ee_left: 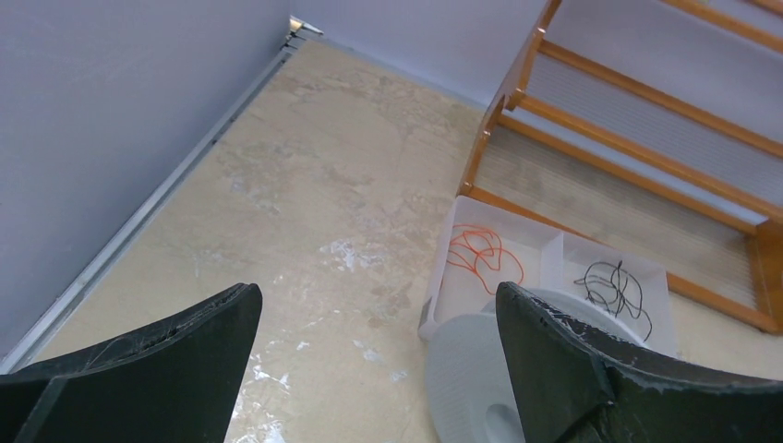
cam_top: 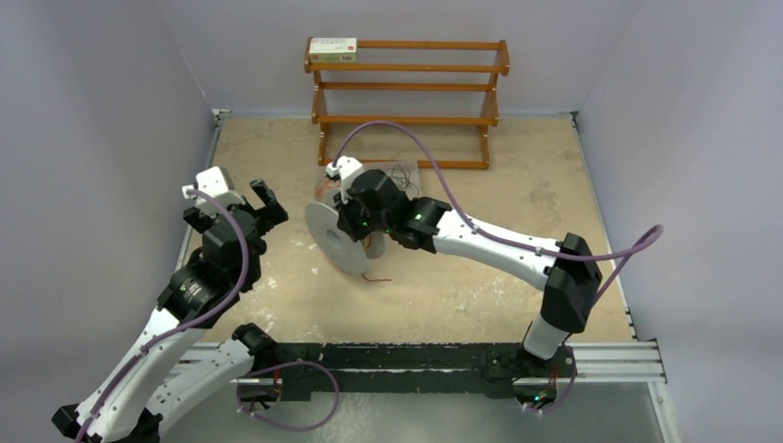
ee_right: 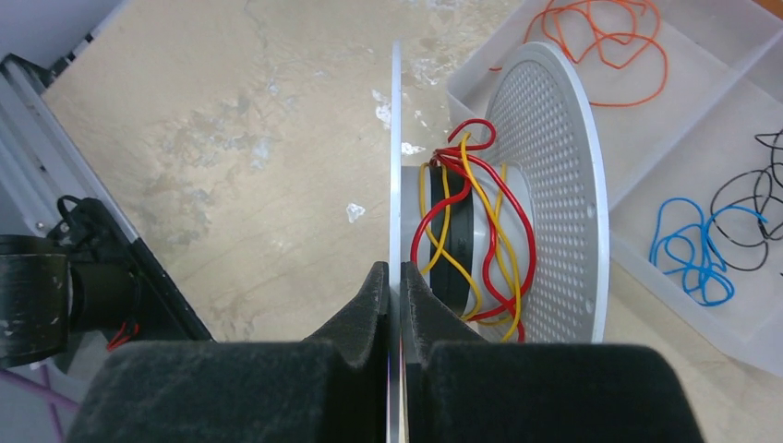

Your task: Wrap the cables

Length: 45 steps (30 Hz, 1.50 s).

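My right gripper (ee_right: 395, 288) is shut on the thin near flange (ee_right: 395, 138) of the grey-white spool (cam_top: 332, 238) and holds it on edge above the table. Red and yellow cables (ee_right: 503, 231) are wound loosely round the spool's hub, in front of the perforated far flange (ee_right: 554, 157). Loose orange (ee_right: 605, 37), blue (ee_right: 702, 249) and black (ee_right: 752, 198) cables lie in a clear divided tray (ee_right: 646, 175) behind the spool. My left gripper (ee_left: 369, 369) is open and empty, to the left of the spool (ee_left: 471, 378). A red cable end (cam_top: 374, 276) trails on the table below the spool.
A wooden rack (cam_top: 406, 88) stands at the back with a small box (cam_top: 332, 49) on its top shelf, just behind the tray (ee_left: 554, 245). Grey walls close in the table on the left, back and right. Purple robot cords loop over both arms.
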Each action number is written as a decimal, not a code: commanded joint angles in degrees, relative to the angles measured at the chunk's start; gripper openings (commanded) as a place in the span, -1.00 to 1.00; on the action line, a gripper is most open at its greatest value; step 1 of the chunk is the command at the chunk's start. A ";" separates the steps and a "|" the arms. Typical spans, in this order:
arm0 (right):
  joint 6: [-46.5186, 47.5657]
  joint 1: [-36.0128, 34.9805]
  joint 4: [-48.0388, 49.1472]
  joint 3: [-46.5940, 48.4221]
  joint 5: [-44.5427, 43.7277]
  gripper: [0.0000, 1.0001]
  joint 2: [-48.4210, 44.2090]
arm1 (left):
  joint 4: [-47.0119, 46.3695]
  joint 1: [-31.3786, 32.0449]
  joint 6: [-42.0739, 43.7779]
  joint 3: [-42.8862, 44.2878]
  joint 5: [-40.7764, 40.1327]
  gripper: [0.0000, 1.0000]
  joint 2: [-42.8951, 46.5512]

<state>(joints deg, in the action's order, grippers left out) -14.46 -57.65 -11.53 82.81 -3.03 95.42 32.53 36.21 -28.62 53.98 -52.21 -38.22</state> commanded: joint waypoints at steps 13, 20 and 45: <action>0.30 -10.46 5.61 7.84 -17.60 -1.00 5.58 | -0.42 -0.87 -2.01 0.22 -4.40 0.98 2.54; -0.26 -12.91 7.57 6.91 -21.63 -0.70 6.34 | -1.20 -0.92 -1.50 0.04 -1.57 0.98 1.48; -3.00 -13.81 1.14 -4.75 -31.97 0.08 -16.24 | 13.13 -0.94 -20.85 5.15 10.96 0.84 -7.20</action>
<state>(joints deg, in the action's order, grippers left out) -16.05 -71.24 -8.54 82.06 -29.74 82.24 40.88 35.64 -42.39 55.48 -42.74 -43.07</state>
